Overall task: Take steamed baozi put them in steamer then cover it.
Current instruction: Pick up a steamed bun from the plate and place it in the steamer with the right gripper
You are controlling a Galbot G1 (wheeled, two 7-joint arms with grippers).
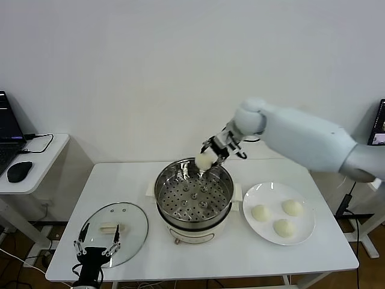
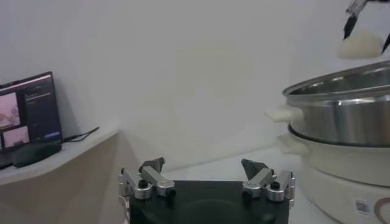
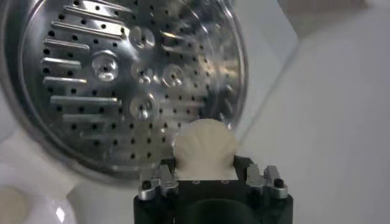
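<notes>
Gripping a smooth round baozi (image 1: 204, 161) — seemingly pleated — right end effector (image 1: 212, 158) overhangs perforated steel steamer (image 1: 194, 195).

White plate (image 1: 304, 233) on table (image 1: 240, 256); laptop (image 1: 7, 135) + mouse (image 1: 19, 171) on side desk (image 1: 36, 165) at left.

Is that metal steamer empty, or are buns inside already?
Empty: the steamer shows only bare perforated floor. One bun hangs above its rim in the right end effector.

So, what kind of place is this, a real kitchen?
Probably a lab or office set up for a cooking test, not a kitchen: a plain white table against a bare wall, a side desk with a laptop and a mouse, and loose cables.
</notes>
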